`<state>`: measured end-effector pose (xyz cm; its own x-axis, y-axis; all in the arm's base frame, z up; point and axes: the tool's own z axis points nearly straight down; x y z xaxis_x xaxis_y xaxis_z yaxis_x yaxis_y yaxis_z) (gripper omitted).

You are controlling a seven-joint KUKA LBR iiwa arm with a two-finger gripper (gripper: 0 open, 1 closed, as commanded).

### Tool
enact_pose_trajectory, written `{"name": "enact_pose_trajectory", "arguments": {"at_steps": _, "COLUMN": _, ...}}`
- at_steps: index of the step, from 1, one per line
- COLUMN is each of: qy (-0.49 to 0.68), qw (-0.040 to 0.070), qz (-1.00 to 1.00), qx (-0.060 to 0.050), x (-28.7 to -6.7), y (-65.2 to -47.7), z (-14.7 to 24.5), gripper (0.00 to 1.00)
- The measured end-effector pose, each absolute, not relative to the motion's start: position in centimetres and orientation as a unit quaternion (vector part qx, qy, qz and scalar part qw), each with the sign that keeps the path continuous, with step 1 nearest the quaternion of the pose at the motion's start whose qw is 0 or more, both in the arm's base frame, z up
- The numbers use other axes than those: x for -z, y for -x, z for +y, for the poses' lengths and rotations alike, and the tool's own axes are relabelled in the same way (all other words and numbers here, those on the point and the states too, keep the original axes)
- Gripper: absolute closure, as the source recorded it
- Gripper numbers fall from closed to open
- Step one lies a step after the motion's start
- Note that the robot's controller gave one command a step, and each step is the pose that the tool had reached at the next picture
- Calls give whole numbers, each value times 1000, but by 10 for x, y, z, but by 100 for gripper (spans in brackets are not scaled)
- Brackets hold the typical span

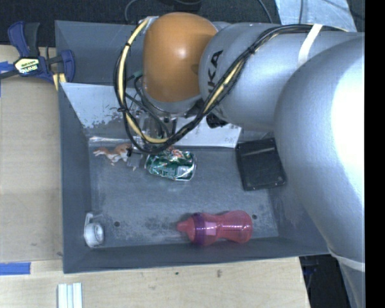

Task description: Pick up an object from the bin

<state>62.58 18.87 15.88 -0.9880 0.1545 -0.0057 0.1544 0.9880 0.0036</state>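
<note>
End effector (145,149) above green wrapper (173,166).

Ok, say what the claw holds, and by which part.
Cannot be told: the claw sits by the crumpled green-and-white foil packet in the bin's middle, tip hidden under the wrist.

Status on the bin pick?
Gripper low in grey metal bin, by crumpled green-and-white wrapper. Small orange toy figure close beside. Pink plastic bottle, black flat box lie apart.

A crumpled green-and-silver foil packet (172,166) lies flat in the grey metal bin (74,191), just 12 o'clock of centre, its long axis running 9 to 3.
</note>
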Motion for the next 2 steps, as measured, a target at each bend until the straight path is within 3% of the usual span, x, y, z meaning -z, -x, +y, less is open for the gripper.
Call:
{"name": "enact_pose_trajectory", "arguments": {"at_steps": 1, "qy": -45, "qw": 4, "qz": 999, "qx": -2, "x": -88, "y": -629, "z": 189, "gripper": 0}}
{"name": "enact_pose_trajectory", "arguments": {"at_steps": 2, "qy": -174, "qw": 4, "qz": 985, "qx": -3, "x": -70, "y": -627, "z": 232, "gripper": 100}}
